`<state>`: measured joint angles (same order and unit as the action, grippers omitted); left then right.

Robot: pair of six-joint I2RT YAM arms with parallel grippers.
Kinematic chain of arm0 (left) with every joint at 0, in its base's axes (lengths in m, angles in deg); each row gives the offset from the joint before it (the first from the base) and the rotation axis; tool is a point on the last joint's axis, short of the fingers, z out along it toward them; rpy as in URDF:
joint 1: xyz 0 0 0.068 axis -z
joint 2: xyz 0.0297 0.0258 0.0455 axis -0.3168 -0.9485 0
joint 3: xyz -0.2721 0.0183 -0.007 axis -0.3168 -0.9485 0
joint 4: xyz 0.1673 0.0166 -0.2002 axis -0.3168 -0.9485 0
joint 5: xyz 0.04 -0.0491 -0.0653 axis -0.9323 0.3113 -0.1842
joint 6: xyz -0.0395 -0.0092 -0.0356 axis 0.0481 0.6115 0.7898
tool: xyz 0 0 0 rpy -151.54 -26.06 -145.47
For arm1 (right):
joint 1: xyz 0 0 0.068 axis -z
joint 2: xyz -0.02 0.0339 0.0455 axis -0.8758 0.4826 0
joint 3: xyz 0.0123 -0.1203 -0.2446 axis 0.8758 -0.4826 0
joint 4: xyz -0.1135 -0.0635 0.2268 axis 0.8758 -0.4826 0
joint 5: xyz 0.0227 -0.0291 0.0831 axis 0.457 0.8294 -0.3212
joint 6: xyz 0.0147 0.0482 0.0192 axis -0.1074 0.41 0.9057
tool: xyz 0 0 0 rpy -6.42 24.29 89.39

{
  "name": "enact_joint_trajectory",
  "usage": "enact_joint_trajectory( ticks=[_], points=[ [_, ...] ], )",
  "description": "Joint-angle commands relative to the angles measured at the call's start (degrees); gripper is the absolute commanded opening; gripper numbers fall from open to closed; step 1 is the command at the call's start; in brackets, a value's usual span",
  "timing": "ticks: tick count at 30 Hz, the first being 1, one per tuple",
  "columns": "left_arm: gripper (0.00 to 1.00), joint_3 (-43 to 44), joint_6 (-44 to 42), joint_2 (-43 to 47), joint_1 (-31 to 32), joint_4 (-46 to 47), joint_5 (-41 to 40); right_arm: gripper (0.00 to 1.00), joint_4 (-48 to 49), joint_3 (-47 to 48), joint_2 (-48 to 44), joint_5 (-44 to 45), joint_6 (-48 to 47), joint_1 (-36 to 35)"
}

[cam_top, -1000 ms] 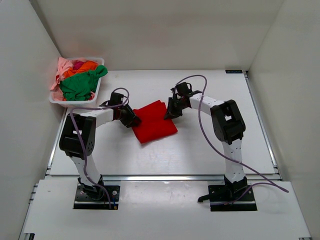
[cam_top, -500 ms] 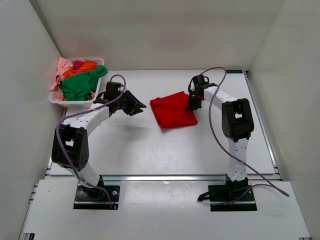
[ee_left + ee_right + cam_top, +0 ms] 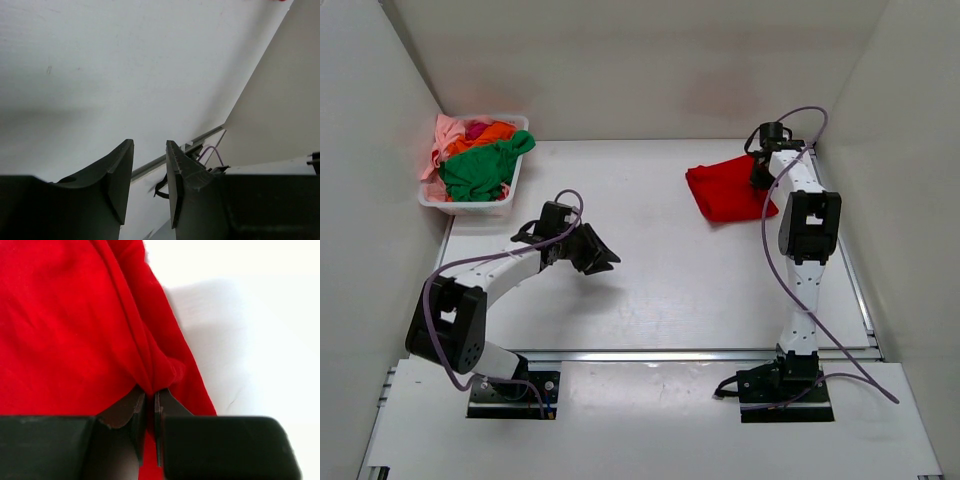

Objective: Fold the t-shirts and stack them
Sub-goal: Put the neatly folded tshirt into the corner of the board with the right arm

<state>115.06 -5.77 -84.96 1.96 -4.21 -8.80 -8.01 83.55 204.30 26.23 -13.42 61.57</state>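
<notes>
Cloth in several colours is heaped in a white plastic basket (image 3: 470, 205) at the upper left of the top view, against the left wall. A green t-shirt (image 3: 478, 172) is draped over the front of the heap, with an orange t-shirt (image 3: 485, 133) behind it, a magenta t-shirt (image 3: 476, 128) at the very back and a pink t-shirt (image 3: 442, 135) hung over the basket's left rim.

Right of and below the basket, the left arm (image 3: 490, 270) is stretched low across the white surface (image 3: 670, 270) towards the middle of the frame. The left fingers (image 3: 605, 260) are pointed to the right, well apart from any cloth. In the left wrist view these fingers (image 3: 122, 175) are seen parted by a narrow gap, with nothing between them and the surface (image 3: 125, 60), its edge rail, the wall and part of the other arm beyond.

Further right, in the upper right of the top view, the red t-shirt (image 3: 725, 188) is laid folded into a compact patch on the surface, near the back right corner. Its right edge is met by the right fingers (image 3: 758, 180), with the right arm (image 3: 805, 230) extended straight up the frame from its base at the bottom. In the right wrist view the right fingers (image 3: 127, 412) are pressed together on a gathered fold of the red t-shirt (image 3: 65, 315); the cloth is spread over the left of that frame, and bare surface (image 3: 260, 340) is shown to the right.
</notes>
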Motion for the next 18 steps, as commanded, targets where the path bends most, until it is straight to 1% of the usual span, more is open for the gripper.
enact_joint_trajectory(
  ticks=[1, 3, 4, 8, 9, 11, 15, 18],
  points=[
    [0.43, -1.1, -0.2, 3.8, 1.1, 2.0, 1.6, 0.00, -1.8, 6.6, 2.8, 2.9, -2.1, 2.9],
    [0.42, -1.5, -0.5, 3.9, 1.4, 1.9, 1.9, 0.00, -2.9, 11.5, 4.8, 1.2, 0.1, 5.5],
    [0.44, -1.5, -0.7, 4.1, 1.4, 2.0, 1.7, 0.00, -3.0, 12.8, 6.0, -0.2, 0.8, 5.8],
    [0.43, -2.2, -0.8, 4.2, 1.4, 2.4, 2.2, 0.00, -3.5, 19.1, 8.9, 0.9, 1.8, 8.2],
    [0.43, -2.0, -0.3, 4.4, 1.2, 2.3, 2.2, 0.00, -3.5, 20.1, 9.5, 0.0, 2.8, 9.1],
    [0.44, -1.9, -0.3, 4.3, 1.6, 2.3, 2.3, 0.00, -3.3, 20.6, 9.7, -1.9, 3.7, 11.1],
    [0.43, -3.2, 0.1, 4.6, 1.5, 2.9, 2.8, 0.00, -0.8, 18.5, 9.7, -4.0, 6.1, 14.4],
    [0.43, -2.9, 0.5, 4.3, 1.7, 3.0, 2.8, 0.00, 1.6, 17.9, 9.7, -5.4, 6.4, 15.0]
  ],
)
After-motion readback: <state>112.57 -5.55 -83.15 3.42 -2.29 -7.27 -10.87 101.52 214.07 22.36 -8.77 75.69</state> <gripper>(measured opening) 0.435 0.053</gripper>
